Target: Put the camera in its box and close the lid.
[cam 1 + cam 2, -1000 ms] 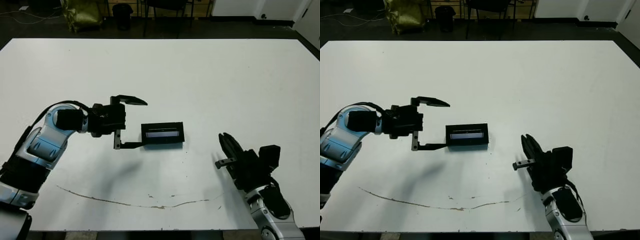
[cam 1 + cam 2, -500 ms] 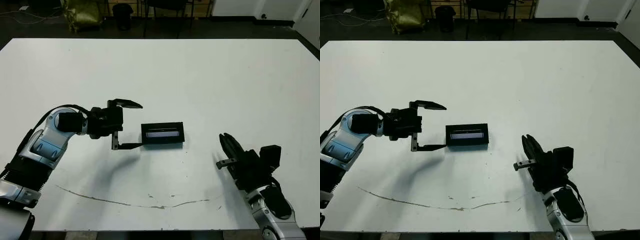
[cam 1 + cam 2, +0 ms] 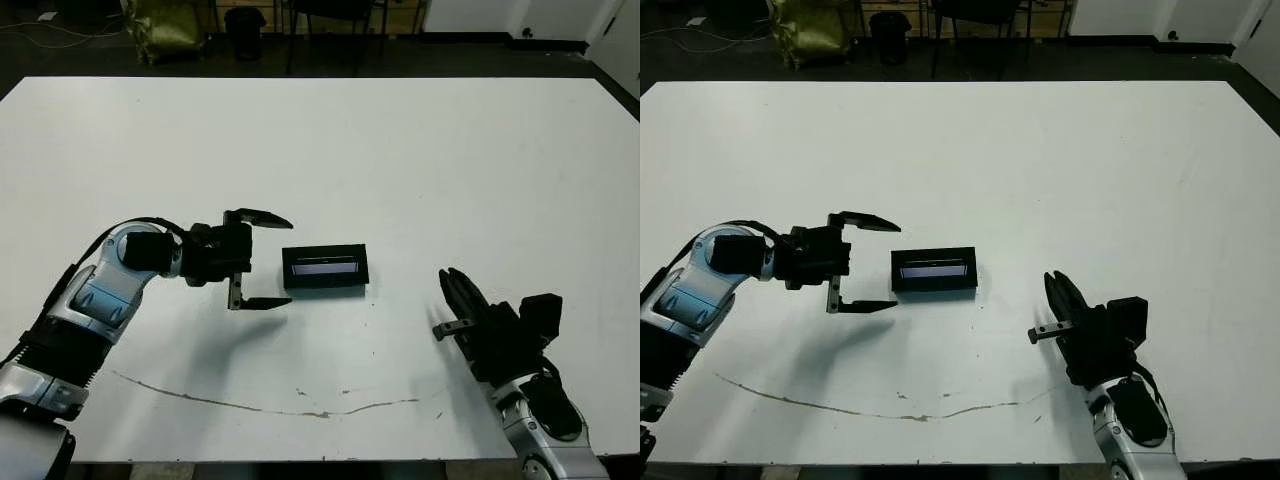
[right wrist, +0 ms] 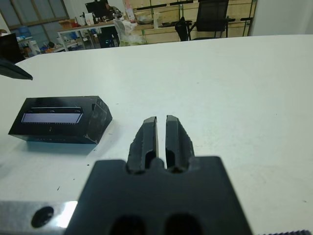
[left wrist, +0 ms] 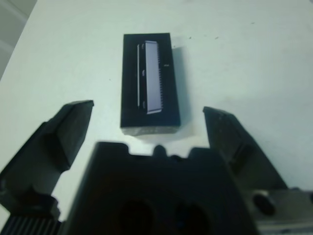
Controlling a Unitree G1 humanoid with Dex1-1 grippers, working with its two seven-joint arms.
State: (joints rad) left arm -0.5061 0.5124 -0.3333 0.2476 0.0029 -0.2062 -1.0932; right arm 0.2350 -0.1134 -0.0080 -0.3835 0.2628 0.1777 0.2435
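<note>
- The lid (image 3: 326,267) sits flat on the box, its grey strip facing up, so the box looks closed; the tray itself is covered and I cannot see it.
- The camera is not visible anywhere; I judge it is inside, but this cannot be checked.
- The left gripper (image 3: 262,258) is just beside the lid's end, not touching, with its fingers wide apart, probably because it is about to grip the box.
- The right gripper (image 3: 457,297) hovers just above the white table (image 3: 400,150), well apart from the lid, with fingers pressed together and holding nothing.
</note>
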